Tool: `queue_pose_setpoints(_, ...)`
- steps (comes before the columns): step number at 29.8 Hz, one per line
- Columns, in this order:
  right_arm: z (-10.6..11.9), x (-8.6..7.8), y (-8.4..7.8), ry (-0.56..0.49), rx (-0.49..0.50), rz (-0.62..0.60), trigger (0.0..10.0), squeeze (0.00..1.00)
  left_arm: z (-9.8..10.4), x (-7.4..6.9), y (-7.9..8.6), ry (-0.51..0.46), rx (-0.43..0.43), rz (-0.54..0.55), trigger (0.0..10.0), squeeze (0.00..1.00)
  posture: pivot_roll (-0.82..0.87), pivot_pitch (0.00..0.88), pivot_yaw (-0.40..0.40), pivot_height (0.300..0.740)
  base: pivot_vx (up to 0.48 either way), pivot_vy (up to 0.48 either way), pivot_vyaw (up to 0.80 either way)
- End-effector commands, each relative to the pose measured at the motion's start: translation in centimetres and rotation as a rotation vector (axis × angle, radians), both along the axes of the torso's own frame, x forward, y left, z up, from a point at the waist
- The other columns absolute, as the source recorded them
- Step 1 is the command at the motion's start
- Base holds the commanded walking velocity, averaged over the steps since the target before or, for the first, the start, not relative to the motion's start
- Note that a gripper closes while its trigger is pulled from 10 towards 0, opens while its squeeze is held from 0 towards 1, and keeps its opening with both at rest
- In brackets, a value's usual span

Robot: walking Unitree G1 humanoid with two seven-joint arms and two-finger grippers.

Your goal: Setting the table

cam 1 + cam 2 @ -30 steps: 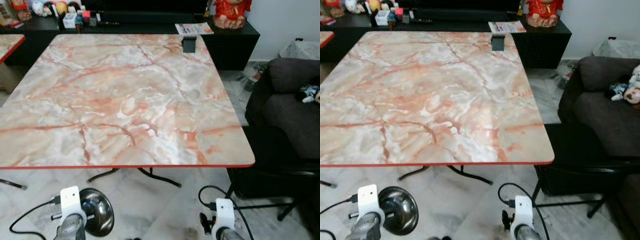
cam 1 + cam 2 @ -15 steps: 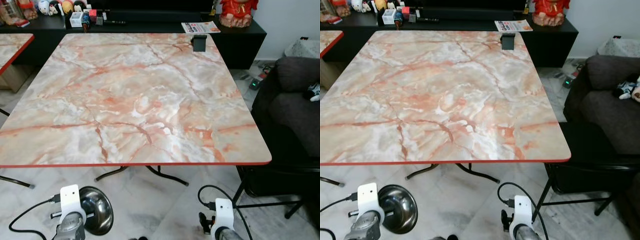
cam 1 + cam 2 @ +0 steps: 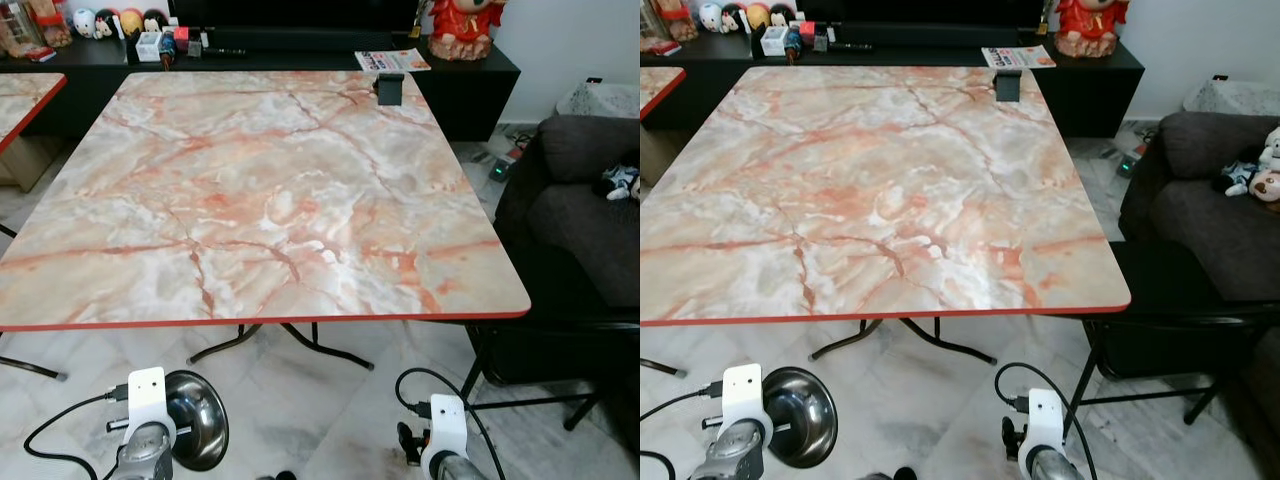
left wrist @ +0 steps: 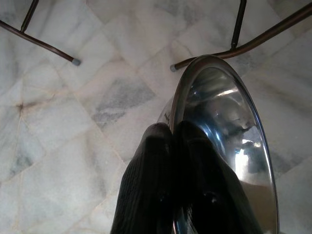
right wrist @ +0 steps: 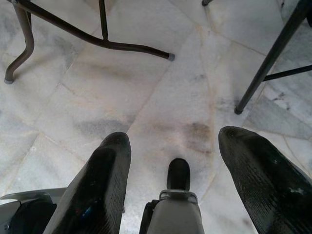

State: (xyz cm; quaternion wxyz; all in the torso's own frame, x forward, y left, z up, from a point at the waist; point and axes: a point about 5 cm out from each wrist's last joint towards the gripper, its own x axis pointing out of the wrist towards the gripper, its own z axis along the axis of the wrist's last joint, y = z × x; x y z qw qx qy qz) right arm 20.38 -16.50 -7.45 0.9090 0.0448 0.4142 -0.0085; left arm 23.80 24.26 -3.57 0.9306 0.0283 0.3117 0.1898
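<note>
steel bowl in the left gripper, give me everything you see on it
The bowl is round, shiny metal, seemingly stainless steel, with a mirror-like inside reflecting the room. It looks empty. The left gripper holds it by the rim, fingers pinched shut with one inside and one outside. It hangs low, tilted on edge, over the marble floor, in front of the table, not yet on it.

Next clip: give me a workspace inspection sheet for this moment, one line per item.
Surface: marble-pattern table, red-edged, bare except a small black stand at its far edge.
Job's things: steel bowl, held low above the floor.
Clutter: magazine and figurines on the black sideboard.
Grippers: left gripper shut on the bowl's rim; right gripper open, empty.
Cables: black cable looping at the right wrist.
Surroundings: dark sofa, folding chair.
</note>
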Motion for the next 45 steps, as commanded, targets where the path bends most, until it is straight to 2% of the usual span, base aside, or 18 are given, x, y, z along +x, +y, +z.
queue_pose_setpoints(1,-0.1,-0.2,-0.2,0.005,0.002,-0.016,10.0,0.00,0.1,0.2,-0.3,-0.005,-0.001,-0.001,10.0,0.00,0.07,0.100,0.006,0.740,0.000,0.000,0.00)
queue_pose_setpoints(15,-0.1,-0.2,-0.4,0.007,-0.003,-0.007,10.0,0.00,-0.2,-0.1,-0.6,0.001,-0.020,0.020,10.0,0.00,0.07,0.099,-0.010,0.740,0.000,0.000,0.00)
queue_pose_setpoints(19,0.0,-0.1,-0.5,0.007,-0.006,-0.001,10.0,0.00,-0.3,-0.5,0.0,-0.011,-0.019,0.088,10.0,0.00,0.08,0.100,-0.015,0.740,0.000,0.000,0.00)
queue_pose_setpoints(21,0.0,-0.1,-0.6,0.008,-0.009,0.000,10.0,0.00,-0.2,-1.2,1.3,-0.021,0.014,0.189,10.0,0.00,0.09,0.101,-0.021,0.740,0.000,0.000,0.00)
queue_pose_setpoints(22,0.0,-0.1,-0.6,0.008,-0.011,0.003,10.0,0.00,-0.1,-1.7,2.3,-0.017,0.069,0.239,10.0,0.00,0.09,0.102,-0.021,0.740,0.000,0.000,0.00)
queue_pose_setpoints(24,0.0,-0.1,-0.7,0.007,-0.011,0.005,10.0,0.00,0.1,-2.0,2.9,-0.017,0.104,0.274,10.0,0.00,0.09,0.105,-0.025,0.740,0.000,0.000,0.00)
queue_pose_setpoints(26,0.0,0.0,-0.6,0.008,-0.015,0.016,10.0,0.00,1.1,-2.7,5.3,-0.023,0.253,0.369,10.0,0.00,0.10,0.105,-0.028,0.740,0.000,0.000,0.00)
queue_pose_setpoints(29,0.0,0.0,-0.6,0.008,-0.015,0.020,10.0,0.00,1.5,-2.9,6.0,-0.032,0.302,0.395,10.0,0.00,0.11,0.106,-0.029,0.740,0.000,0.000,0.00)
queue_pose_setpoints(31,0.1,0.1,-0.4,0.008,-0.013,0.025,10.0,0.00,3.3,-3.1,8.3,-0.074,0.453,0.478,10.0,0.00,0.12,0.104,-0.030,0.740,0.000,0.000,0.00)
queue_pose_setpoints(34,0.1,0.1,-0.3,0.008,-0.010,0.028,10.0,0.00,5.0,-3.3,10.0,-0.114,0.591,0.558,10.0,0.00,0.12,0.106,-0.030,0.740,0.000,0.000,0.00)
queue_pose_setpoints(36,0.1,0.2,-0.2,0.009,-0.008,0.032,10.0,0.00,7.1,-3.5,11.8,-0.153,0.707,0.660,10.0,0.00,0.13,0.103,-0.030,0.740,0.000,0.000,0.00)
queue_pose_setpoints(38,0.1,0.2,-0.1,0.010,-0.006,0.036,10.0,0.00,8.8,-3.7,13.2,-0.186,0.781,0.739,10.0,0.00,0.14,0.103,-0.029,0.740,0.000,0.000,0.00)
queue_pose_setpoints(39,0.1,0.2,-0.1,0.010,-0.006,0.036,10.0,0.00,8.8,-3.7,13.2,-0.186,0.781,0.739,10.0,0.00,0.14,0.103,-0.029,0.740,0.000,0.000,0.00)
queue_pose_setpoints(40,0.1,0.2,0.0,0.011,-0.004,0.040,10.0,0.00,10.5,-3.9,14.4,-0.215,0.832,0.813,10.0,0.00,0.14,0.100,-0.031,0.740,0.000,0.000,0.00)
queue_pose_setpoints(42,0.1,0.2,0.0,0.012,-0.003,0.044,10.0,0.00,12.1,-4.0,15.4,-0.254,0.875,0.861,10.0,0.00,0.14,0.100,-0.031,0.740,0.000,0.000,0.00)
queue_pose_setpoints(43,0.1,0.2,0.1,0.012,-0.002,0.045,10.0,0.00,13.3,-3.9,15.7,-0.279,0.923,0.874,10.0,0.00,0.14,0.100,-0.032,0.740,0.000,0.000,0.00)
queue_pose_setpoints(44,0.1,0.3,0.1,0.011,-0.001,0.045,10.0,0.00,15.4,-3.7,16.0,-0.334,0.999,0.891,10.0,0.00,0.15,0.097,-0.034,0.740,0.000,0.000,0.00)
queue_pose_setpoints(45,0.1,0.3,0.1,0.011,-0.001,0.045,10.0,0.00,15.4,-3.7,16.0,-0.334,0.999,0.891,10.0,0.00,0.15,0.097,-0.034,0.740,0.000,0.000,0.00)
